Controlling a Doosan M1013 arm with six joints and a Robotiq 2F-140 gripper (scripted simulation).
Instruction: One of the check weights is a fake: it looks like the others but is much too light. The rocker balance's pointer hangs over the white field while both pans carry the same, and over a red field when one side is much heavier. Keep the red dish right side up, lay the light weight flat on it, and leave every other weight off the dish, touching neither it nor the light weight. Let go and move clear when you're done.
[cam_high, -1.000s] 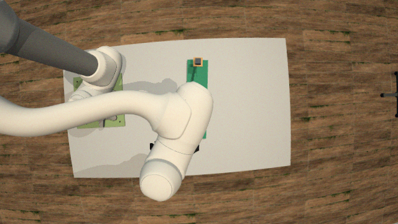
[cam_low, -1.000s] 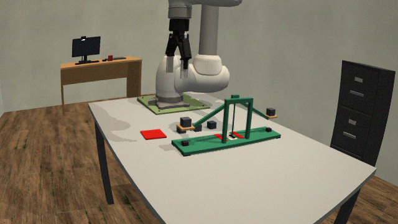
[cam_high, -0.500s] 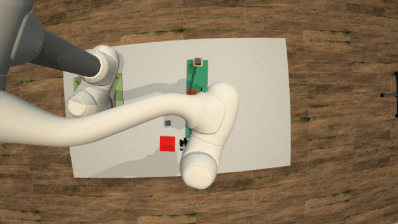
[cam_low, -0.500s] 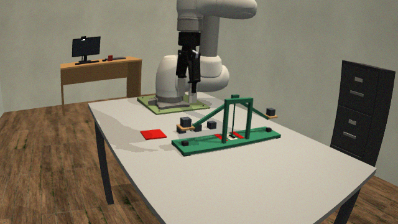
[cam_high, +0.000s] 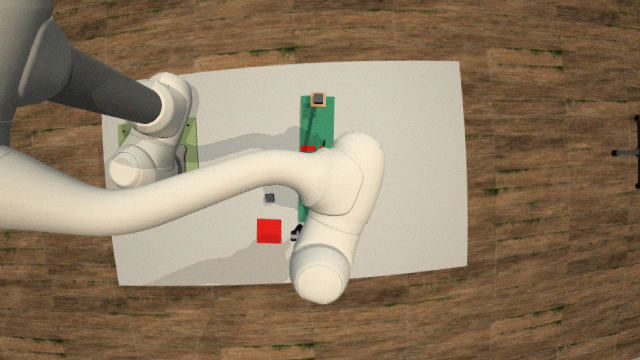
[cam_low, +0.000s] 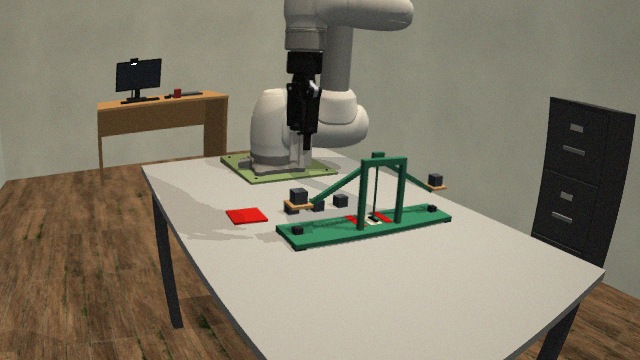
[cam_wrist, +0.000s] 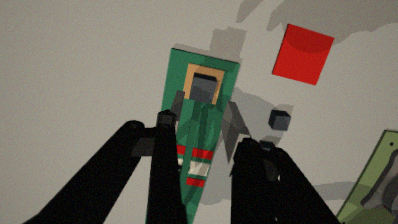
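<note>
Gripper (cam_high: 296, 233) (cam_low: 307, 142) (cam_wrist: 203, 108) jaws part-open, approx. narrow gap, nothing held, above the near pan wt. (cam_low: 299, 195) (cam_wrist: 204, 88), not touching. Arm (cam_high: 330, 185) (cam_low: 306, 35) reaches over the balance (cam_high: 317, 122) (cam_low: 320, 237) (cam_wrist: 172, 75), wrist nr worktop's (cam_high: 410, 175) (cam_low: 400, 285) (cam_wrist: 75, 60) lower edge (top view), jaws pointing down. Pointer (cam_low: 375, 192) over white. Far pan wt. (cam_high: 318, 98) (cam_low: 435, 180) on its pan. Three loose wts. (cam_high: 269, 198) (cam_low: 340, 201) (cam_wrist: 279, 120) btwn balance & base; which is light, can't tell. Red dish (cam_high: 269, 231) (cam_low: 246, 216) (cam_wrist: 303, 54) flat, bare, toward lower-L corner; wide room toward R edge.
</note>
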